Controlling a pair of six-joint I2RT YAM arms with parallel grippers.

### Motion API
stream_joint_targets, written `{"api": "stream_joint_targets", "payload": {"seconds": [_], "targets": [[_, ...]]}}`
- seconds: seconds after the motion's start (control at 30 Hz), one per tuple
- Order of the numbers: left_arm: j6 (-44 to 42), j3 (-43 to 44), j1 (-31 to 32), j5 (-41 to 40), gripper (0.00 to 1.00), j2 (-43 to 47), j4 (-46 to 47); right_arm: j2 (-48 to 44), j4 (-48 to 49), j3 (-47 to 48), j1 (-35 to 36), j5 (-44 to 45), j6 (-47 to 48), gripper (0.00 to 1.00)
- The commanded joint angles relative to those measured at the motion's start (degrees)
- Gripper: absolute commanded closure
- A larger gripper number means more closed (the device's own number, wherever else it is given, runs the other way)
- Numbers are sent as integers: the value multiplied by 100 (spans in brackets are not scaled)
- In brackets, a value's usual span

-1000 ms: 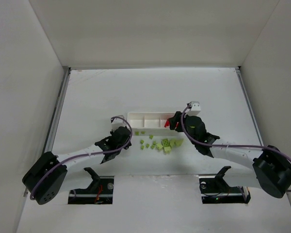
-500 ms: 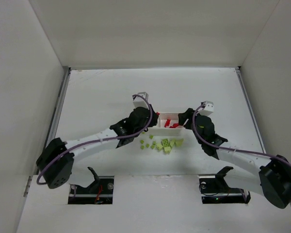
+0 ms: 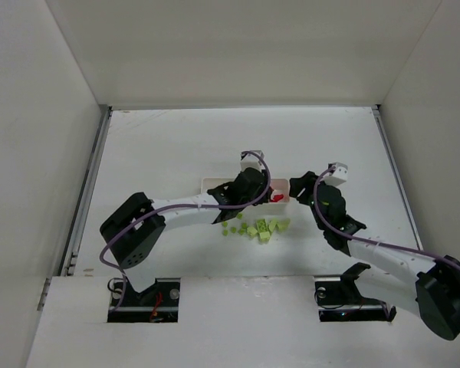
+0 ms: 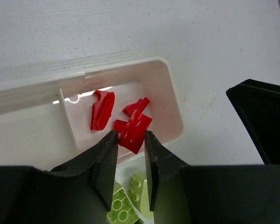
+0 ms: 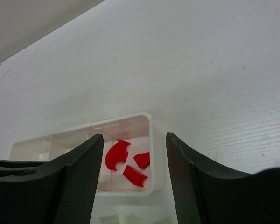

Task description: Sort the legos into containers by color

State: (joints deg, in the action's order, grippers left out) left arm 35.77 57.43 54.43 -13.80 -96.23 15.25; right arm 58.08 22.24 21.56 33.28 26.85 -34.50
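Jaws of the left gripper (image 4: 130,133) stand only narrowly parted and pinch a red brick. Lime green bricks (image 4: 123,210) show through the slit between its black fingers (image 4: 105,168). It hovers over the long, shallow white plastic tray (image 4: 176,116), near the tray's right end. The tips point down at three small bright red plastic bricks (image 4: 102,109) lying loose on the floor of the end compartment. A fourth sits between the fingertips. The left wrist view shows the held brick, and the right wrist view shows the other three red bricks (image 5: 116,154) resting inside the tray (image 5: 156,154).

The right gripper (image 5: 134,137) is spread wide and holds nothing. It hangs just beyond that same end of the tray and faces the red compartment.

From above, the left gripper (image 3: 254,186) covers the middle of the tray (image 3: 211,184), and the right gripper (image 3: 300,190) sits close beside its right end. A bit of red (image 3: 277,198) shows between them. The lime green bricks (image 3: 261,227) lie in a loose cluster on the white table (image 3: 176,146), just on the near side of the tray and outside it. Purple cables (image 3: 383,231) run along both arms.
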Motion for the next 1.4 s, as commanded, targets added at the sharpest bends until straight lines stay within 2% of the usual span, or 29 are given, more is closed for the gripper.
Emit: {"api": "stream_joint_targets", "payload": {"seconds": [0.0, 0.2, 0.27, 0.37, 0.47, 0.6, 0.73, 0.9, 1.17, 1.37], "targets": [[-88, 312, 19, 9, 69, -2, 198, 27, 105, 59, -28, 162, -48, 38], [-202, 6, -60, -263, 57, 454, 216, 19, 79, 85, 7, 145, -22, 38], [-219, -196, -69, -289, 56, 744, 172, 115, 79, 129, 16, 101, -13, 49], [-202, -784, -25, -508, 65, 1341, 128, 159, -9, 243, 252, 57, 110, 70], [-62, -1408, 80, -842, 74, 2053, -292, 282, 17, 374, 587, 57, 259, 77], [289, -2252, 291, -1308, 76, 2871, -978, 668, -18, 638, 1114, 101, 470, 76], [641, -2762, 528, -1467, 72, 3153, -1419, 880, -114, 752, 1501, 66, 479, 69], [703, -2930, 616, -1301, 67, 3005, -1270, 871, -703, 1008, 2256, -144, 532, 60], [536, -2921, 626, -1231, 66, 2487, -954, 950, -1064, 920, 3171, -813, 365, 63], [413, -2956, 564, -1178, 68, 2126, -603, 1249, -968, 779, 3365, -866, 31, 63]]}}
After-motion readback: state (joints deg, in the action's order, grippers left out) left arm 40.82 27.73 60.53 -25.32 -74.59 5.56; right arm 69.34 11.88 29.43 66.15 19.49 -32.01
